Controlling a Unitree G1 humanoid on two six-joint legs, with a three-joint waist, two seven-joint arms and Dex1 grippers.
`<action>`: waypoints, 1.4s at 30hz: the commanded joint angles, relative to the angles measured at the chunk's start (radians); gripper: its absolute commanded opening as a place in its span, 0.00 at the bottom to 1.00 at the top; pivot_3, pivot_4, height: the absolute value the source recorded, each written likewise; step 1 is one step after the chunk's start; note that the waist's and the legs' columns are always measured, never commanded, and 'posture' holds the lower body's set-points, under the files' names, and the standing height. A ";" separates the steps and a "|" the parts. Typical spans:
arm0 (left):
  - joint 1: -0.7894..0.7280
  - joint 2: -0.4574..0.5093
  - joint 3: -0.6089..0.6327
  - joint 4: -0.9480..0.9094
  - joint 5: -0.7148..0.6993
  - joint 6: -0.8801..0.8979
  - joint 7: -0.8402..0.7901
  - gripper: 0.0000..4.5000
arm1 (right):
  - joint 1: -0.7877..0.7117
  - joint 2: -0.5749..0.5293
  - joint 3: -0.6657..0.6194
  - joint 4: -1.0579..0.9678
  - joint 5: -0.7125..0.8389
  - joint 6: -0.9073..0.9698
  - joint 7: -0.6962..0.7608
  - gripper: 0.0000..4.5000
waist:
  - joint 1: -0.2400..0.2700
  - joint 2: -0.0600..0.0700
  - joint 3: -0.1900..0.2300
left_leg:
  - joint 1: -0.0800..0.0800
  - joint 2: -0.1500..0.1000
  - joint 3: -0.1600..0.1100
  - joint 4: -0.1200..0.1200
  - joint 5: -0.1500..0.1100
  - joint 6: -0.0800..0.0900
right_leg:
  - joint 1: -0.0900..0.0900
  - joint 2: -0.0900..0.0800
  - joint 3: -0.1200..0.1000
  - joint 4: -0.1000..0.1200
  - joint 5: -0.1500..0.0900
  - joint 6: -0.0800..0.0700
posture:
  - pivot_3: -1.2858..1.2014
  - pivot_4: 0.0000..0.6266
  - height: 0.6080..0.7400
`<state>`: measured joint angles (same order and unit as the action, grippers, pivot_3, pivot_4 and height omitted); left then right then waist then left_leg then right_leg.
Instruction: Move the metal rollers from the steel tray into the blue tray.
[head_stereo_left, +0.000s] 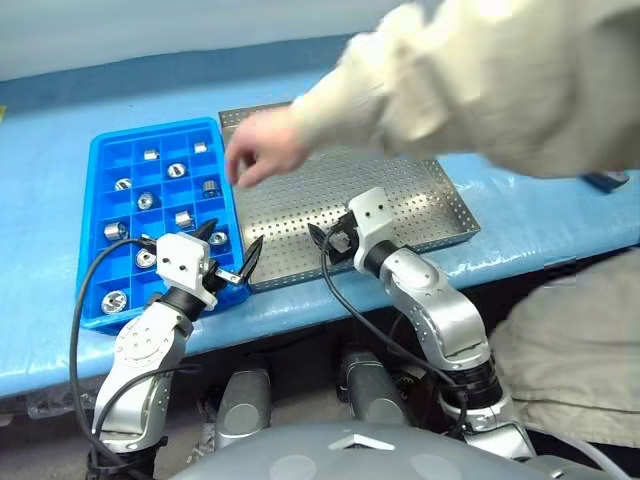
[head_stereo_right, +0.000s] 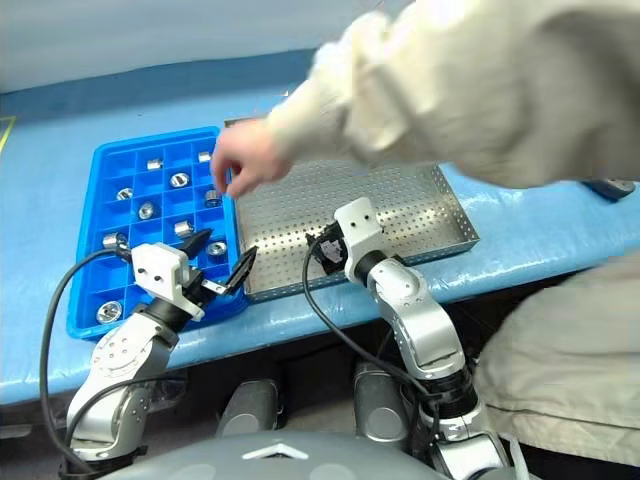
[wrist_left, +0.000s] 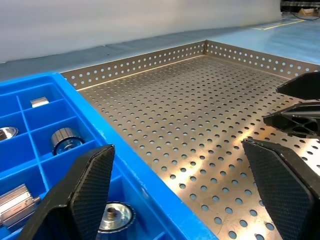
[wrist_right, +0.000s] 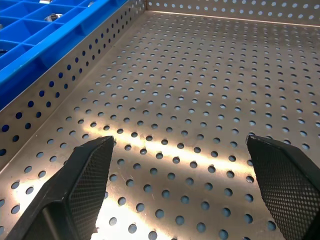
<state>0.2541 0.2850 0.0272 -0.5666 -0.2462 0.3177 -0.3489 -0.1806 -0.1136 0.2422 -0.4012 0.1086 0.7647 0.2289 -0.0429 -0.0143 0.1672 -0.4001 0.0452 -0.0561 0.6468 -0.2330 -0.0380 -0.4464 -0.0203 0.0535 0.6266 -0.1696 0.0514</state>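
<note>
While both grippers — left gripper (head_stereo_left: 232, 258), right gripper (head_stereo_left: 330, 240) — hang with fingers spread and empty, the metal rollers (head_stereo_left: 146, 200) sit in the blue tray (head_stereo_left: 98, 170); the steel tray (head_stereo_left: 420, 200) looks bare. Small, hard, slippery — pinch them across the sides.

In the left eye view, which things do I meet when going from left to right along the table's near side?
blue tray → left gripper → right gripper → steel tray
</note>
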 joint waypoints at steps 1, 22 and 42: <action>0.001 0.007 0.006 -0.021 -0.007 -0.010 -0.004 1.00 | 0.001 0.010 -0.025 -0.044 0.010 0.009 -0.016 1.00 | 0.001 0.000 0.000 | 0.000 0.000 0.000 0.000 0.000 0.000 | 0.000 0.000 0.000 0.000 0.000 0.000 | 0.54 0.24 1.00; 0.027 0.002 -0.005 -0.039 -0.009 -0.014 -0.006 1.00 | -0.007 0.029 -0.006 -0.008 -0.007 0.006 -0.041 1.00 | 0.008 -0.001 0.000 | 0.000 0.000 0.000 0.000 0.000 0.000 | 0.000 0.000 0.001 0.000 0.000 0.000 | 0.55 0.24 1.00; 0.020 -0.002 -0.018 -0.039 -0.014 -0.015 -0.011 1.00 | -0.025 0.031 0.001 0.004 -0.012 0.002 -0.041 1.00 | 0.007 -0.001 0.000 | 0.000 0.000 0.001 0.000 0.000 0.000 | 0.000 0.000 0.001 0.000 0.000 0.000 | 0.55 0.24 1.00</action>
<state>0.2797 0.2822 0.0098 -0.5819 -0.2475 0.3148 -0.3535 -0.1910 -0.0878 0.2419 -0.3720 0.0973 0.7762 0.1891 -0.0355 -0.0151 0.1676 -0.4004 0.0447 -0.0556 0.6468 -0.2330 -0.0380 -0.4462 -0.0205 0.0542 0.6262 -0.1696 0.0515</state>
